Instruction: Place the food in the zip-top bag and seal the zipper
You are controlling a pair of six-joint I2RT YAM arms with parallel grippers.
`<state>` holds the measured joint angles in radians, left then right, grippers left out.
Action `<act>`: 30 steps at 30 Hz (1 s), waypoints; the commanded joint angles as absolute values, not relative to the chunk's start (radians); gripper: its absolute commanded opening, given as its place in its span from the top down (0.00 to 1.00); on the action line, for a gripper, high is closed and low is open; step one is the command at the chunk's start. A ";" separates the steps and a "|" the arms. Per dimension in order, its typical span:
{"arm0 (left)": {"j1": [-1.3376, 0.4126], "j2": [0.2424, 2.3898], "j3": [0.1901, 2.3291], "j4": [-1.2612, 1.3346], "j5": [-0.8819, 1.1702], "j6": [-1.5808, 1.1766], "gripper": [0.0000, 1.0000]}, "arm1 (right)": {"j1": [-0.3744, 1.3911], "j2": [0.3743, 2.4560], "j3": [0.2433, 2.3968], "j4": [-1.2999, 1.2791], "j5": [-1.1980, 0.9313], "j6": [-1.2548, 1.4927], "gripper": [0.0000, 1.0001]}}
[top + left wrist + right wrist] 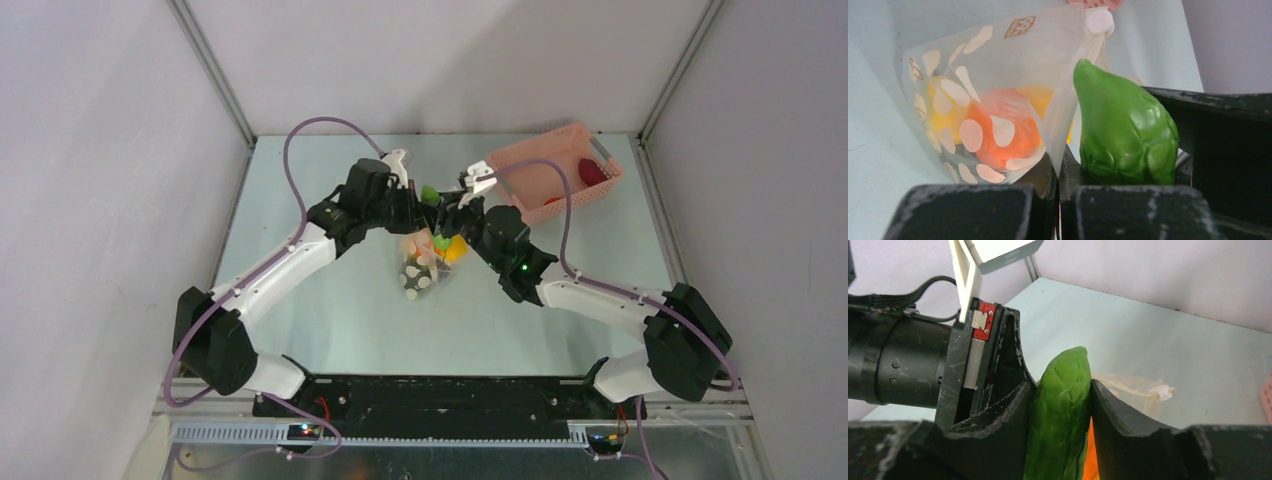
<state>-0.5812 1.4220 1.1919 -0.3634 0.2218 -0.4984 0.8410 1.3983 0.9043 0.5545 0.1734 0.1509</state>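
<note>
A: Where is the clear, floppy, white-dotted plastic zip-top bag [421,268]?

B: In the middle of the pale grey-green table [330,310], between the two arms. Its body reaches toward the near side from the grippers. I cannot tell whether it rests on the surface.

A: What has hold of it?

B: The black left gripper [1058,192]. Its fingers are pressed together with the bag's film pinched between them.

A: And the right gripper [1060,390]?

B: It is clamped tight around a glossy green leafy toy vegetable [1125,127]. That stands nearly upright between the jaws, tip up, just beside the bag's edge and outside it.

A: Anything inside the bag?

B: A round orange toy fruit [1003,130] with a yellow toy fruit [940,112] on its left, both seen through the film. More yellow shows behind the orange one.

A: The zipper?

B: A pale whitish zipper strip [1073,90] runs along the bag edge nearest the green vegetable, with a white round tab [1099,21] at its top. Sealed or not, I cannot tell.

A: Any writing?

B: A small brown logo [1019,27] is printed near the bag's top corner. It shows two rounded characters over a tiny line, too small to read.

A: Elsewhere?

B: A pink lattice plastic basket [533,144] sits at the far right, well apart from the bag, with a dark red toy fruit [592,172] in it.
</note>
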 commanded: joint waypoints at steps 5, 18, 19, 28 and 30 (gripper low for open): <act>-0.577 1.347 1.177 -0.307 0.258 -0.509 1.00 | 0.864 1.464 0.914 0.610 0.330 0.088 0.97; -0.577 1.333 1.171 -0.300 0.255 -0.519 1.00 | 0.899 1.446 0.914 0.433 0.340 0.126 0.89; -0.577 1.334 1.171 -0.300 0.254 -0.519 1.00 | 0.900 1.444 0.914 0.428 0.341 0.130 0.89; -0.576 1.330 1.170 -0.299 0.258 -0.523 1.00 | 0.911 1.440 0.914 0.405 0.396 0.183 0.75; -0.577 1.329 1.169 -0.298 0.259 -0.524 1.00 | 0.913 1.437 0.914 0.404 0.392 0.190 0.68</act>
